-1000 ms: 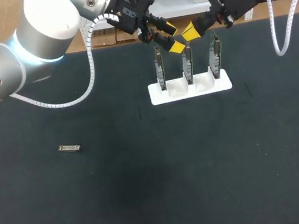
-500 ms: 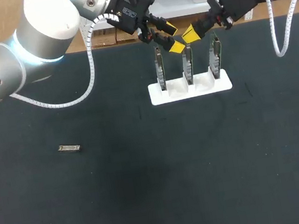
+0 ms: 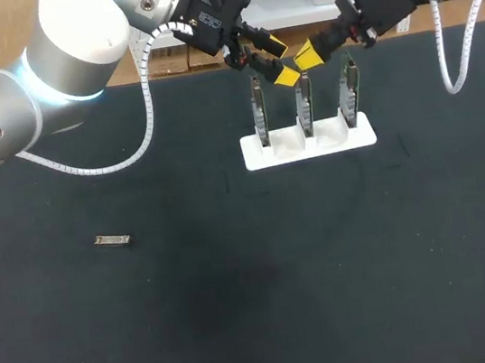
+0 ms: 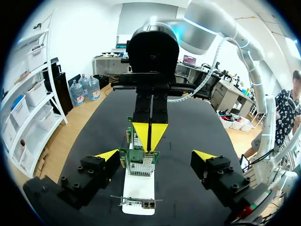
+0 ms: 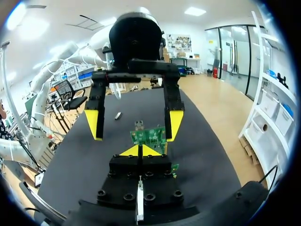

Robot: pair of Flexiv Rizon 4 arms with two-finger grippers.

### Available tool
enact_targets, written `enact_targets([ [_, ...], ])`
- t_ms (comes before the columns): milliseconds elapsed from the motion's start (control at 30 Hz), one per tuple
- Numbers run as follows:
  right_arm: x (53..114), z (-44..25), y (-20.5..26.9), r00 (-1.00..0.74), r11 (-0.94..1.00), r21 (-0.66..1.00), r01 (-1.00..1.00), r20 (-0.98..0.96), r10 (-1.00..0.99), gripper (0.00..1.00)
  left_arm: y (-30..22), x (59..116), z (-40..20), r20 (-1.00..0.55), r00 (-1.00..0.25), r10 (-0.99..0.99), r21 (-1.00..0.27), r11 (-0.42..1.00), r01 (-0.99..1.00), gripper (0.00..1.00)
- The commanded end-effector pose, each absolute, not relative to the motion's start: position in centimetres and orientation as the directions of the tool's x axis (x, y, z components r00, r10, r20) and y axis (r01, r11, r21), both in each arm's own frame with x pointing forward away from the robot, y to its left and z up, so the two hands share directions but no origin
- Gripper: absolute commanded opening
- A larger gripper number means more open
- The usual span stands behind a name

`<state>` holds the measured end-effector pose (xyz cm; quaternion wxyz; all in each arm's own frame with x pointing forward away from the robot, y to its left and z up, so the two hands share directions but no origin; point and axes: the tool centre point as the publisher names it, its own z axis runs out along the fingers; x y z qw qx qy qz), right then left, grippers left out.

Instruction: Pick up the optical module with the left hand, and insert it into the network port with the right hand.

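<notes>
Yellow-tipped left gripper (image 3: 280, 62), fingers apart, and right gripper (image 3: 309, 56), tips pressed together empty, crowd above the cards (image 3: 304, 104), the module (image 3: 112, 240) lying well apart on the table (image 3: 329, 269); a careless swing could strike a card or each other.

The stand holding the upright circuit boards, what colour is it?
White. The stand shows best in the head view.

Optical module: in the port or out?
Out: optical module lies flat on the table, well to the left of the white stand.
</notes>
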<state>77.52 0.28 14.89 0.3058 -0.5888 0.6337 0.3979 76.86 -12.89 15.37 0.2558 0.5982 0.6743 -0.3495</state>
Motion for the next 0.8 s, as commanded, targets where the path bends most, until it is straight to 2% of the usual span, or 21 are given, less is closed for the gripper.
enact_targets([
  [33,77.4,15.8,0.0,-0.108,-0.018,0.134,-0.991,-0.869,-0.483,0.00,-12.9,76.9,15.5,-0.761,-0.153,0.630,-0.165,0.040,0.985,1.00],
  [367,77.4,18.2,-1.4,-0.083,-0.021,0.104,-0.994,-0.886,-0.455,0.00,-12.9,76.9,15.5,-0.761,-0.153,0.630,-0.165,0.040,0.985,1.00],
  [800,78.4,18.6,-7.4,-0.106,0.021,0.109,-0.994,-0.864,-0.492,0.00,-12.9,76.9,15.5,-0.761,-0.153,0.630,-0.165,0.040,0.985,1.00],
])
